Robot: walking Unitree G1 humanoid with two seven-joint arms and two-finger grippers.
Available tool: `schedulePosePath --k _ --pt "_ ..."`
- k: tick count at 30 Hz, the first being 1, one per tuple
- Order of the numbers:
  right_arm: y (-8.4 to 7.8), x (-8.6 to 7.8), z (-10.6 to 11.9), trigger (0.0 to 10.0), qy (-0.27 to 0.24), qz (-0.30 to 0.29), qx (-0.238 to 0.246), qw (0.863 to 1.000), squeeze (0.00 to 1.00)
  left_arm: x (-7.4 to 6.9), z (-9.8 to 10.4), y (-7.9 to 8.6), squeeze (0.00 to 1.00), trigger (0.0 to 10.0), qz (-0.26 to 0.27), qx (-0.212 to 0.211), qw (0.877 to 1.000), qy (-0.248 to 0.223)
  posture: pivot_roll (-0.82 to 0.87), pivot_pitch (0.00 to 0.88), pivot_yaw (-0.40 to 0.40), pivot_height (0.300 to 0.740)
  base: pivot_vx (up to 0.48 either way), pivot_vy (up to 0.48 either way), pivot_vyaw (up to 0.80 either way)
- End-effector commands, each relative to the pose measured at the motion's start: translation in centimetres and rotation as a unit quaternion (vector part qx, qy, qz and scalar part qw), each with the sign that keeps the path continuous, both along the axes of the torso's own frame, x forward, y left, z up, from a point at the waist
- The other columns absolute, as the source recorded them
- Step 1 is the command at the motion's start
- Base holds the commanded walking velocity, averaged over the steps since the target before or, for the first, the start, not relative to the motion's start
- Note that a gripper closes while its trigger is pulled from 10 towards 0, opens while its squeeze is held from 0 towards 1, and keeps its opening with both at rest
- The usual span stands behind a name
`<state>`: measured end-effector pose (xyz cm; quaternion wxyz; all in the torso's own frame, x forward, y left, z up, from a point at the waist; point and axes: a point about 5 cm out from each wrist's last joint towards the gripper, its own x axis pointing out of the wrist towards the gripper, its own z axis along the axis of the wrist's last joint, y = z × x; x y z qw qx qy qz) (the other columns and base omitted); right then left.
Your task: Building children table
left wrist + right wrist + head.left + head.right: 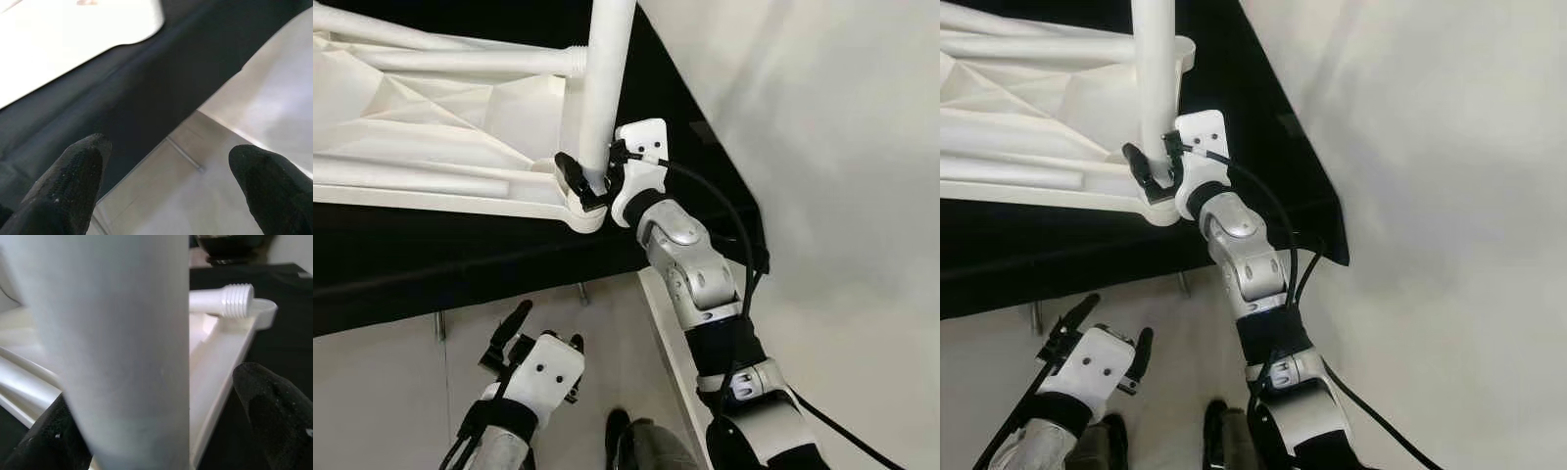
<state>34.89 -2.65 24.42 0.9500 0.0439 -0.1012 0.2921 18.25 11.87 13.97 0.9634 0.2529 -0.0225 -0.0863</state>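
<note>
While the right gripper (590, 179) stands open around the upright leg (605, 88) right at its base, the leg stands in the corner socket of the upturned tabletop (440, 191), which lies on a black surface (460, 259).

Risks, my read:
- Gripper sits low on a tall leg. Any tilt while turning could cross-thread it in the socket.
- The corner is close to the surface edge. A sideways push from the arm could slide the tabletop toward the drop.
- The cable (724, 211) along the right arm could snag if the wrist rotates far.

Left gripper (540, 345) hangs at about table height over the floor (607, 333), fingers spread, holding nothing, so nothing braces the tabletop.

Views: right wrist shows a second leg's threaded end (237, 298) lying across the tabletop by the far corner, with ridges far clearer than from the head. Left wrist shows both spread fingertips (80, 166). Head and left wrist views show how near the edge the corner sits.
</note>
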Motion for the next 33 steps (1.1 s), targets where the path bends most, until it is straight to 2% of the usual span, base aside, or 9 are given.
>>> schedulePosePath --k 1,4,13,14,16,17,22,28,33 --pt "-0.5 -1.4 -3.4 10.0 0.034 0.031 0.027 0.999 1.00 0.3 -0.9 1.4 0.00 10.0 0.046 -0.004 0.999 0.012 0.00 0.136 -0.133 0.740 0.000 0.000 0.00" --pt "-2.9 -2.4 -5.5 10.0 0.043 0.047 -0.003 0.998 1.00 0.7 -0.9 3.4 0.00 10.0 0.102 0.008 0.995 -0.002 0.02 0.115 -0.127 0.740 0.000 0.000 0.00" --pt "-5.6 -4.2 -8.4 10.0 0.057 0.029 -0.038 0.997 0.96 0.2 -1.4 5.5 0.00 10.0 0.149 0.021 0.989 0.000 0.04 0.075 -0.109 0.740 0.000 0.000 0.00" --pt "-6.4 -4.8 -9.4 10.0 0.063 0.014 -0.053 0.997 0.26 0.1 -1.4 5.8 0.00 10.0 0.158 0.022 0.987 0.001 0.04 0.071 -0.105 0.740 0.000 0.000 0.00" --pt "-6.9 -5.2 -10.0 10.0 0.067 0.005 -0.062 0.996 0.26 0.0 -1.4 5.9 0.00 10.0 0.162 0.023 0.987 0.001 0.05 0.069 -0.104 0.740 0.000 0.000 0.00" --pt "-7.7 -5.9 -11.2 10.0 0.084 -0.011 -0.077 0.993 0.00 -0.2 -1.6 5.9 0.00 10.0 0.162 0.020 0.987 0.004 0.06 0.070 -0.102 0.740 0.000 0.000 0.00" --pt "-8.5 -6.7 -12.5 10.0 0.106 -0.032 -0.104 0.988 0.00 -0.9 -2.5 5.6 0.00 10.0 0.153 0.018 0.988 0.023 0.05 0.066 -0.093 0.740 0.000 0.000 0.00" --pt "-8.5 -6.7 -12.5 10.0 0.111 -0.017 -0.111 0.987 0.00 -1.4 -3.2 5.3 0.00 10.0 0.157 0.000 0.987 0.044 0.05 0.062 -0.081 0.740 0.440 0.049 0.00" --pt "-8.2 -7.1 -12.7 10.0 0.112 0.008 -0.092 0.989 0.00 -1.4 -3.1 5.3 0.00 10.0 0.161 -0.021 0.986 0.042 0.05 0.063 -0.074 0.740 0.000 0.000 0.79"
